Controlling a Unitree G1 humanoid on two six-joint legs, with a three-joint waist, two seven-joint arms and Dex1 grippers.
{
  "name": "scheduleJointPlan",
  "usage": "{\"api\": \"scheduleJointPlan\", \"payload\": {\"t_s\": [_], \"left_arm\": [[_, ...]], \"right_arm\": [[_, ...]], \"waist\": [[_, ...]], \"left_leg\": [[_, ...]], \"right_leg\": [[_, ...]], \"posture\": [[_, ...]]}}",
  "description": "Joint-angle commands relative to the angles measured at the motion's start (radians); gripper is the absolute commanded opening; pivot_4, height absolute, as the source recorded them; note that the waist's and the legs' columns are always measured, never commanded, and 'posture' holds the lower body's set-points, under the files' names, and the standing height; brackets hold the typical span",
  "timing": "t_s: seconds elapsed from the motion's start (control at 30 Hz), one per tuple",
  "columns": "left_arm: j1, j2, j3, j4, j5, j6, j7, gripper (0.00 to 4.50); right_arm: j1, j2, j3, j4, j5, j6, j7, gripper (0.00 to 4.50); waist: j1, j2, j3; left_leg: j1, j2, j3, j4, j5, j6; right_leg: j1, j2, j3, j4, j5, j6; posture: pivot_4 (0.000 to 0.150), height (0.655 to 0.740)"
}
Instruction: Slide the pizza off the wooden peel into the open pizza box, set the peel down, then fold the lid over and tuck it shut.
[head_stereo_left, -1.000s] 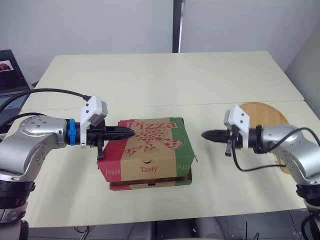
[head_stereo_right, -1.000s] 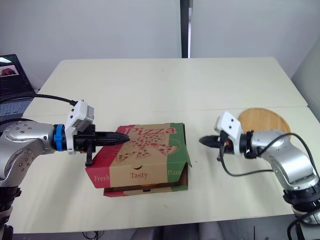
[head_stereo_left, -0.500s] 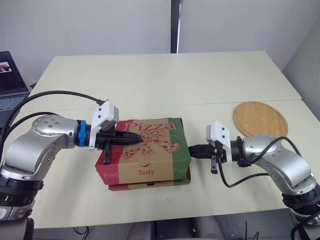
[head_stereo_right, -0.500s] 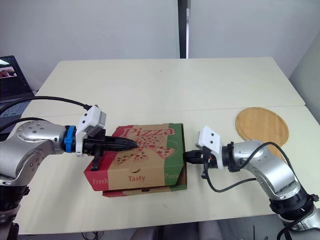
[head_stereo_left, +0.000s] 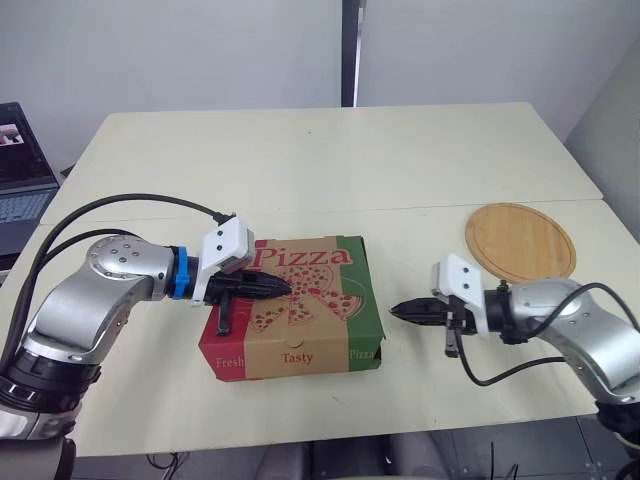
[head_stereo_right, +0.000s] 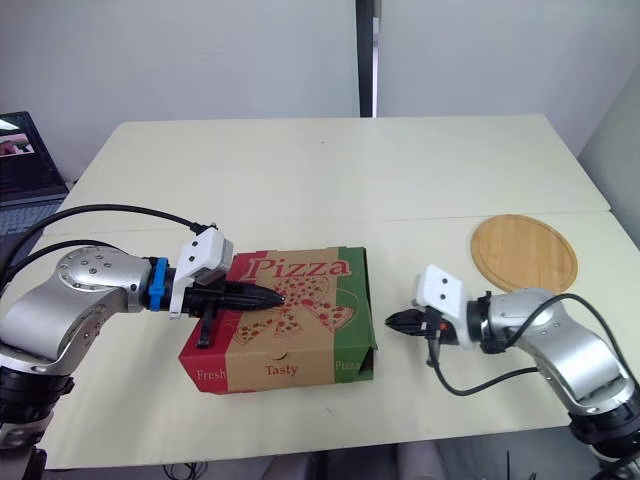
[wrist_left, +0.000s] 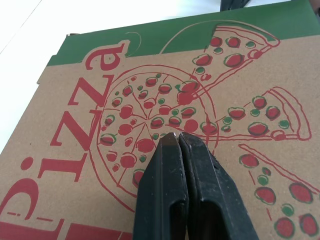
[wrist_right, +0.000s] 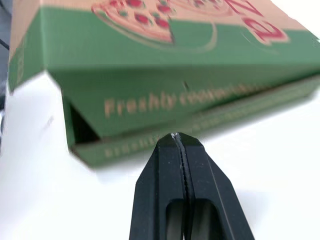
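Cream tabletop (head_stereo_left: 330, 170) runs back to a pale wall, with a laptop (head_stereo_left: 20, 160) at the robot's far left edge. Near the front edge sits the pizza box (head_stereo_left: 320, 300), its lid down and almost flat. The lid reads "Pizza" in red beside a pizza drawing, and the front wall reads "Fresh", "Tasty" and "Pizza". The lettering is upright from the robot's side, so the front wall faces the robot. On the green right-hand side flap, "Freshly cooked" is legible, and a dark gap shows at its near corner.

The left gripper (head_stereo_left: 280, 287) lies across the lid, fingers pressed together, with its tips on the drawing. The right gripper (head_stereo_left: 397, 309), also pinched closed and empty, points at the box's right side, just beside it without touching. The round wooden peel (head_stereo_left: 520, 240) lies flat to the robot's right, well apart from the box.
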Motion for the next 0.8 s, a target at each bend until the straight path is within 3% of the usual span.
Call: {"api": "scheduleJointPlan", "payload": {"t_s": [0.03, 0.2, 0.37, 0.57, 0.8], "left_arm": [[0.015, -0.002, 0.006, 0.002, 0.011, -0.015, -0.01, 0.0], [0.017, 0.002, 0.026, 0.002, -0.005, -0.008, -0.018, 0.0], [0.016, 0.005, 0.04, -0.001, -0.015, 0.003, -0.019, 0.0], [0.015, 0.0, 0.048, -0.01, -0.02, 0.012, -0.011, 0.0], [0.011, -0.011, 0.053, -0.013, -0.024, 0.014, 0.003, 0.0]], "right_arm": [[-0.004, -0.051, -0.124, -0.03, 0.061, -0.006, 0.045, 0.96], [-0.036, -0.066, -0.186, -0.121, 0.248, 0.101, 0.081, 2.73], [-0.099, -0.007, -0.045, -0.204, 0.213, 0.1, 0.013, 4.47], [-0.153, 0.081, 0.145, -0.163, 0.028, 0.033, -0.074, 4.47], [-0.164, 0.122, 0.183, -0.118, -0.074, -0.018, -0.111, 4.47]], "waist": [[0.0, 0.0, 0.0], [-0.001, 0.0, 0.0], [-0.001, 0.0, 0.0], [0.0, 0.0, 0.0], [0.001, 0.0, 0.0]], "left_leg": [[0.0, 0.0, 0.0, 0.0, -0.001, 0.001], [0.001, 0.0, 0.0, 0.0, -0.001, 0.002], [0.0, 0.0, 0.0, 0.001, -0.001, 0.002], [-0.001, 0.0, -0.001, 0.005, 0.0, 0.001], [-0.002, 0.0, -0.001, 0.009, -0.001, 0.001]], "right_leg": [[0.0, 0.0, 0.0, 0.0, 0.0, 0.0], [0.001, 0.0, 0.0, 0.0, 0.0, 0.0], [0.001, 0.0, 0.0, 0.0, 0.0, 0.0], [0.001, 0.0, -0.001, 0.001, 0.0, 0.0], [0.001, 0.0, 0.0, 0.002, 0.001, 0.002]], "posture": [[0.15, 0.74], [0.15, 0.74], [0.15, 0.74], [0.15, 0.74], [0.15, 0.74]]}}
